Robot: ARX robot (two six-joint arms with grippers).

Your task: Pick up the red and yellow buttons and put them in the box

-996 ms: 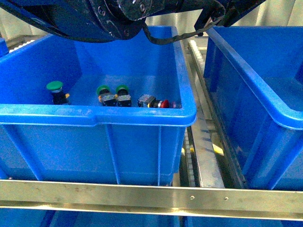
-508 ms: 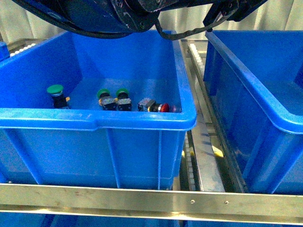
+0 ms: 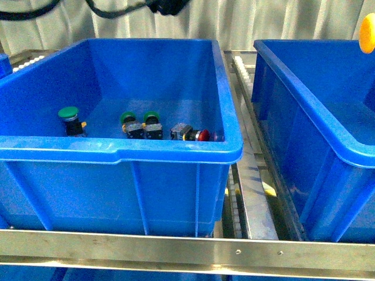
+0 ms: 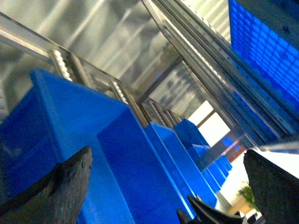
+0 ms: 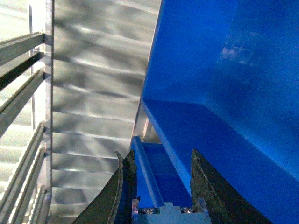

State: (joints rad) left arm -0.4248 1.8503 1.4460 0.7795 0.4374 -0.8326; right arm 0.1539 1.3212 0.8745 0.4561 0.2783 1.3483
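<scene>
I see glossy red mushroom-cap button (image 3: pixel 202 135) on its side in left blue plastic bin (image 3: pixel 176 149), beside green-capped buttons (image 3: pixel 128 117). Round yellow cap (image 3: pixel 367 33) above right blue bin (image 3: pixel 310 93). My left gripper (image 4: pixel 168 153) gapes wide, empty. Right gripper (image 5: pixel 159 154) narrowly parted, can't tell hold. Risk: pinching green neighbour, too close.

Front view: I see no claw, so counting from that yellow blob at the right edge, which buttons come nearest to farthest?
No gripper shows here; from the yellow blob:
1. red button, right end of the row.
2. right green button, middle pair.
3. left green button, same pair.
4. lone green button, far left.
</scene>
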